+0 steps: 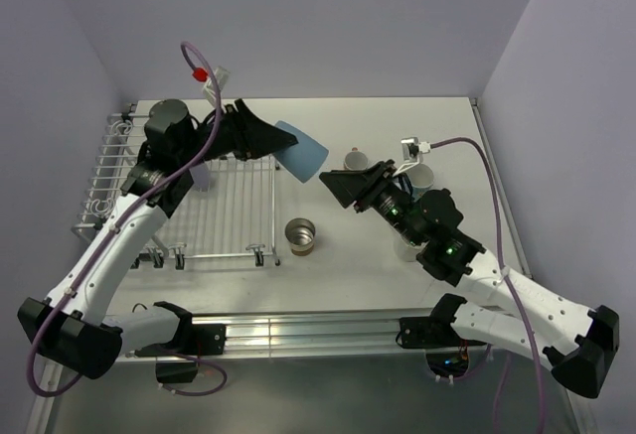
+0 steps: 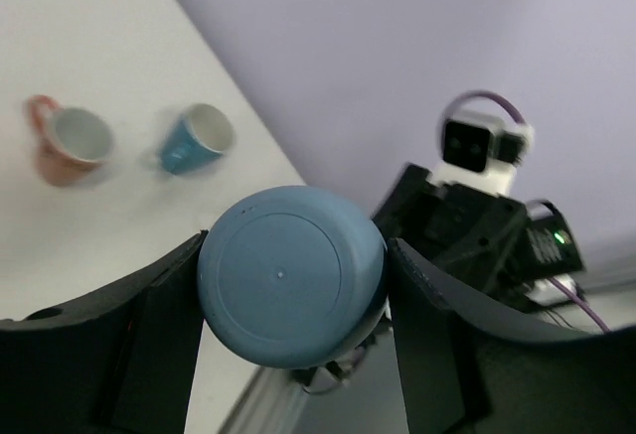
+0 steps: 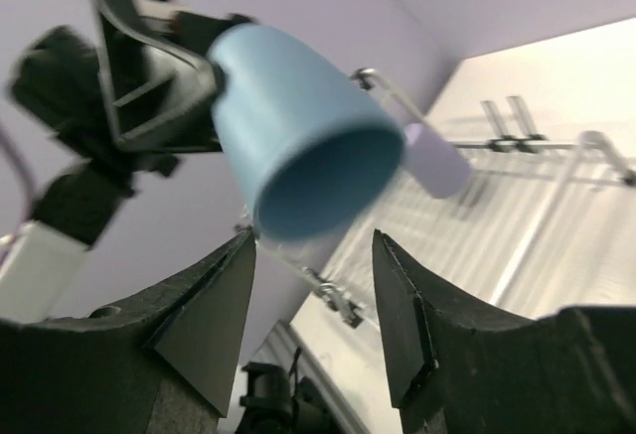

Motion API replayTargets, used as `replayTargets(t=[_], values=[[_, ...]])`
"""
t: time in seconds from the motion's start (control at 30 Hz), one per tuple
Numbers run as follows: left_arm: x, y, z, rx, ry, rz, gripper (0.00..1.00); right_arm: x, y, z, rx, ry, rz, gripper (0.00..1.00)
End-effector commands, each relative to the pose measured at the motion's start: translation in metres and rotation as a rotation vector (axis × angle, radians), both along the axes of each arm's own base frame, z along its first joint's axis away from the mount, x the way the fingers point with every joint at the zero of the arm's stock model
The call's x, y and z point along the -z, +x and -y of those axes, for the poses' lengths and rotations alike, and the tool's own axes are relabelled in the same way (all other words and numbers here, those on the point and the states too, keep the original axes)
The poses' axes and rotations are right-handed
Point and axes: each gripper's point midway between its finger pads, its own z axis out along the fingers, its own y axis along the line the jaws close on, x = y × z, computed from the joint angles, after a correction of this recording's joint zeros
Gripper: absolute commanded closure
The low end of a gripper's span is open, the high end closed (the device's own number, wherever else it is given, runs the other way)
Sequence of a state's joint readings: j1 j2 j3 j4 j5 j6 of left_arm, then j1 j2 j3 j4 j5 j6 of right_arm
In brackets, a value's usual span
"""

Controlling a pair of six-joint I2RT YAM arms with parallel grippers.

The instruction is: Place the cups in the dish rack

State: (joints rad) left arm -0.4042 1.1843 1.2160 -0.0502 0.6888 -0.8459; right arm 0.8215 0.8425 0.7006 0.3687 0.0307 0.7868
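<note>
While the left gripper (image 1: 273, 136) has its two fingers closed against the sides of the mid-blue cup (image 1: 301, 150), the cup hangs in the air on its side, just past the right edge of the dish rack (image 1: 109, 191) and above the bare table (image 1: 447, 126). It is a plain matte cup with no handle that I can see. It tapers from a flat round base with a faint ring and a tiny centre dot up to a wider mouth, and the inside is the same blue. The mouth faces the right gripper (image 3: 315, 255), whose jaws stand wide apart with nothing between them, close to the rim but not touching it. A lavender cup (image 3: 437, 156) lies in the rack behind. The steel cup (image 1: 301, 236) stands upright on the table just off the rack's near right corner. Farther off, blurred, a salmon-pink cup (image 2: 70, 141) and a light blue cup (image 2: 196, 138), white inside, sit side by side on the table
</note>
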Motion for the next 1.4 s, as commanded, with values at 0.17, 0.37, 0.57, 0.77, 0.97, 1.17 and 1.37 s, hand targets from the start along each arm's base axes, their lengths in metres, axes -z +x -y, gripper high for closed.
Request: replayTargets(t=[0.17,0.37,0.57,0.77,0.97,1.17,1.37], values=[[0.029,0.073,-0.095,-0.62,0.43,-0.016,1.0,0.047,0.021,0.048,0.256,-0.149,-0.136,0.41],[0.093,0.109,-0.134,-0.859,0.626,-0.135,1.0,0.068,0.03,0.049,0.293,-0.269,-0.194,0.41],[0.128,0.136,-0.156,-1.016,0.711,-0.205,1.0,0.088,0.035,0.031,0.24,-0.324,-0.235,0.41],[0.158,0.153,-0.168,-1.083,0.795,-0.242,1.0,0.1,0.039,0.023,0.223,-0.347,-0.255,0.41],[0.181,0.165,-0.178,-1.144,0.865,-0.264,1.0,0.107,0.041,0.013,0.196,-0.351,-0.262,0.41],[0.193,0.173,-0.19,-1.228,0.916,-0.263,1.0,0.116,0.042,0.01,0.188,-0.366,-0.273,0.41],[0.213,0.179,-0.197,-1.26,0.973,-0.273,1.0,0.12,0.042,0.012,0.193,-0.375,-0.275,0.41]])
